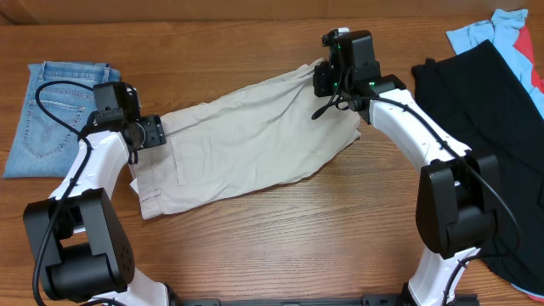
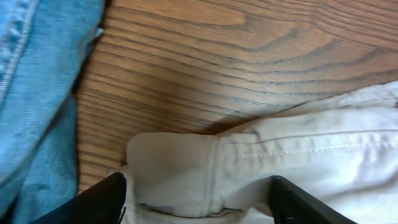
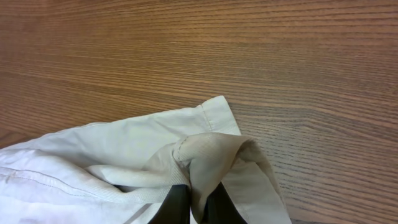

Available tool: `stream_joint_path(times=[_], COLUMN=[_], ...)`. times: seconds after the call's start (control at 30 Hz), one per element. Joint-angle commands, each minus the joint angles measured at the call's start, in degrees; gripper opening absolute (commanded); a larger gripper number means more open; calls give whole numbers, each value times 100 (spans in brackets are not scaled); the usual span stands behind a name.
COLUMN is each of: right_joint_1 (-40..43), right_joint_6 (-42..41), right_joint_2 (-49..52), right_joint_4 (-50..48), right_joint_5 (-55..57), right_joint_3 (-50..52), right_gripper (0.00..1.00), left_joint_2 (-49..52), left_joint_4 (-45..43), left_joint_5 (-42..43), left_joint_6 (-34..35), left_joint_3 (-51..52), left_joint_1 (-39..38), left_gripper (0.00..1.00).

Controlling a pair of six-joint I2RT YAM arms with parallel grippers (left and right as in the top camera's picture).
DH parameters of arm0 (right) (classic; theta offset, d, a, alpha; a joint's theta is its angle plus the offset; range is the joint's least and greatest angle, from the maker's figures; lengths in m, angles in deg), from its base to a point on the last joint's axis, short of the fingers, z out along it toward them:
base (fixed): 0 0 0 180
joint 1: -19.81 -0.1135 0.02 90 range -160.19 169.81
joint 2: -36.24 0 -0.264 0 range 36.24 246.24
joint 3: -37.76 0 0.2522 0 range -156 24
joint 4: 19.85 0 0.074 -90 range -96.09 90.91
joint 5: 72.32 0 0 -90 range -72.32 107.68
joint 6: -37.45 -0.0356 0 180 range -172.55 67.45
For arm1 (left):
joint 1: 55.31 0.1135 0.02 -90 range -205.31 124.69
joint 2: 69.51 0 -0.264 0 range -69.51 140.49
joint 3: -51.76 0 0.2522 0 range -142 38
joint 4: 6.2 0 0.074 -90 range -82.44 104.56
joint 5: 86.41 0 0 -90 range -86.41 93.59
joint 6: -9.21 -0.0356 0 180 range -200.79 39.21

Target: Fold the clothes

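The pale beige shorts lie spread across the middle of the wooden table, running from lower left to upper right. My left gripper is at their left end. In the left wrist view its fingers stand wide apart with a seamed edge of the shorts between them. My right gripper is at the upper right end of the shorts. In the right wrist view its fingers are shut on a raised fold of the beige cloth near the hem.
Folded blue denim jeans lie at the far left, close to my left gripper, and also show in the left wrist view. A large black garment covers the right side. A light blue and red cloth lies at the top right corner.
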Motion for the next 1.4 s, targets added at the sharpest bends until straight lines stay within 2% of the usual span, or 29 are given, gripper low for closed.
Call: stream_joint_path(times=[0.0, 0.27, 0.3, 0.4, 0.47, 0.57, 0.7, 0.8, 0.9, 1.17, 1.27, 1.37], right_joint_1=[4, 4, 4, 4, 4, 4, 4, 4, 4, 4, 4, 4], right_joint_6=[22, 22, 22, 22, 22, 22, 24, 24, 24, 24, 24, 24], right_joint_2=[59, 59, 59, 59, 59, 59, 59, 66, 87, 179, 179, 179], right_joint_4=[-35, -11, 4, 28, 28, 24, 26, 22, 20, -52, -203, -308], right_joint_5=[-11, -11, -11, -9, -9, 35, 160, 162, 157, 151, 151, 133], right_joint_3=[-173, -173, -173, -173, -173, -173, -173, -173, -173, -173, -173, -173], right_gripper=[5, 5, 5, 5, 5, 5, 5, 5, 5, 6, 6, 6], left_joint_2=[61, 479, 546, 590, 542, 313, -260, -776, -1123, -1086, -1043, -1043], left_joint_4=[2, -236, -243, -229, -184, 61, 706, 1510, 2212, 3119, 2964, 2618], left_joint_5=[-402, -251, -192, -37, 17, -28, -402, -723, -831, -876, -1047, -1145], left_joint_6=[-7, -15, -33, -125, -166, -144, 516, 1198, 1803, 2188, 2190, 2186], left_joint_3=[4, 15, 15, 13, -2, -31, -79, -79, -79, -66, -61, -61], left_joint_1=[37, 35, 35, 35, 35, 37, 35, 35, 35, 35, 35, 35], left_gripper=[78, 71, 64, 34, 20, 10, 8, 4, 6, 7, 7, 12])
